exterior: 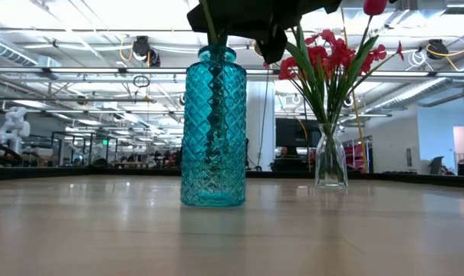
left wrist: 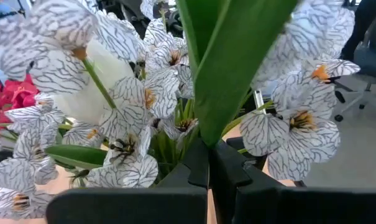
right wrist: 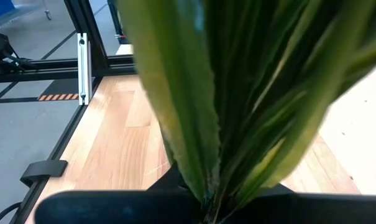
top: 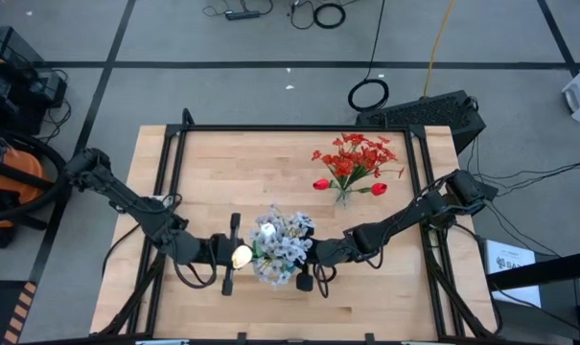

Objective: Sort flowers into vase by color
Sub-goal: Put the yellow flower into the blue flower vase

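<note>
The landmark is the teal glass vase [exterior: 213,126], standing upright near the front middle of the wooden desk [top: 222,163].

Left of the vase in the high view, the left end effector [top: 234,255] reaches in at blossom height. The left wrist view shows its fingers [left wrist: 197,168] pressed together on a broad green leaf and stem, so it is closed, gripping a cream-white tulip [top: 242,256] whose bud lies just beside the vase's left side. Just past those fingers in the same view are the pale veined blossoms [left wrist: 128,124] and another white bud.

Over the vase itself sits the bunch of pale blue-white sprays [top: 284,247], with a white tulip bud [top: 267,228] on its top; from the low view a green stem goes down into the vase's neck, with dark end effector parts directly above the mouth.

Right of the vase, the right end effector [top: 309,261] comes in against the bunch. Its wrist view is filled with long green leaves [right wrist: 237,93] that converge between its fingers at the base, so it is closed down on a bundle of stems and leaves.

Farther right of the vase and behind it stands a clear glass vase [exterior: 330,159] holding the red flowers [top: 355,158], red blossom clusters with two red tulip buds [top: 321,184] low at the sides.
</note>
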Controlling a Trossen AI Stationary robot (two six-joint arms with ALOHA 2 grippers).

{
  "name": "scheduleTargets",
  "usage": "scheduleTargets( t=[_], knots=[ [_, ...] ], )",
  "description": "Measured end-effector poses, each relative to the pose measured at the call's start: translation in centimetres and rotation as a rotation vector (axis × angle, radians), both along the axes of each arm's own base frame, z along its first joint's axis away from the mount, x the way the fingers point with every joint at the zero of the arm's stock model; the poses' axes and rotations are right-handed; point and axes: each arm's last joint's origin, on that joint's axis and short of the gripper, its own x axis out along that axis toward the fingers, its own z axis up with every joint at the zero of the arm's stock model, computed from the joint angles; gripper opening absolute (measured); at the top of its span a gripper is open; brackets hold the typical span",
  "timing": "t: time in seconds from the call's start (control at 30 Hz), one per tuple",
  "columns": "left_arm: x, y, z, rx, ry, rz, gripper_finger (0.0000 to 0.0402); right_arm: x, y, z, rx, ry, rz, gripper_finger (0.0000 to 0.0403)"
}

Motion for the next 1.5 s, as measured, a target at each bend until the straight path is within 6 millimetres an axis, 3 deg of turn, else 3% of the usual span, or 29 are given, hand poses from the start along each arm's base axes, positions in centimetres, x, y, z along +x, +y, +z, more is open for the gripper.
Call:
scheduleTargets(
  t=[0.33,0.6,1.03,1.27,1.5],
  knots=[
    [0.2,0.2,-0.2,0.005,0.024,-0.041,0.0,0.1,-0.3,0.0,0.002,-0.001,-0.008,0.0018],
    [1.6,0.0,-2.4,-0.049,0.108,-0.001,0.0,0.1,-0.3,0.0,0.004,0.002,0.002,0.002],
    [2.0,-0.2,-2.9,-0.121,0.126,0.013,0.0,-0.1,0.0,-0.5,0.057,0.075,0.108,0.0095],
    [2.0,-0.2,-2.9,-0.118,0.122,0.03,0.0,-1.3,-0.4,1.4,0.034,0.093,0.116,0.0128],
    [2.0,-0.1,-2.9,-0.117,0.122,0.038,0.0,-2.7,-0.7,2.6,0.001,0.154,0.128,0.0132]
  ],
)
